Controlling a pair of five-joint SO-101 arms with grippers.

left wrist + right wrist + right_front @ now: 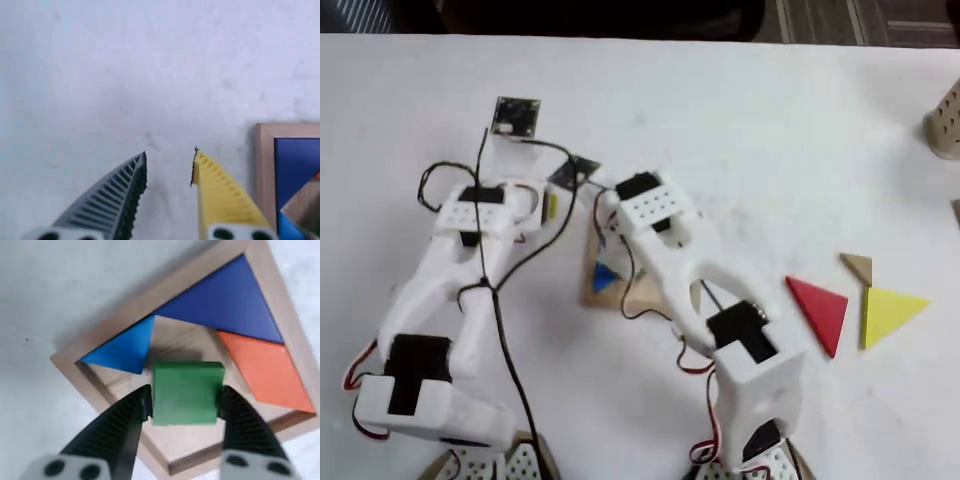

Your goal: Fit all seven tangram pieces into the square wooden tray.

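Note:
My right gripper [185, 399] is shut on a green square [186, 392], held just above the square wooden tray [105, 327]. In the tray lie a large dark blue triangle [227, 302], a lighter blue triangle [122, 347] and an orange parallelogram [267, 370]. In the high view the right arm covers most of the tray [595, 293]. My left gripper [170, 160] stands open over bare table beside the tray's edge [264, 165]; its yellow finger [551, 205] shows left of the tray. A red triangle [820, 310], a yellow triangle [890, 312] and a small tan triangle [858, 267] lie loose to the right.
A wooden pegged object [945, 125] stands at the right edge of the white table [770, 130]. Cables and small circuit boards [516, 115] are mounted on the two arms.

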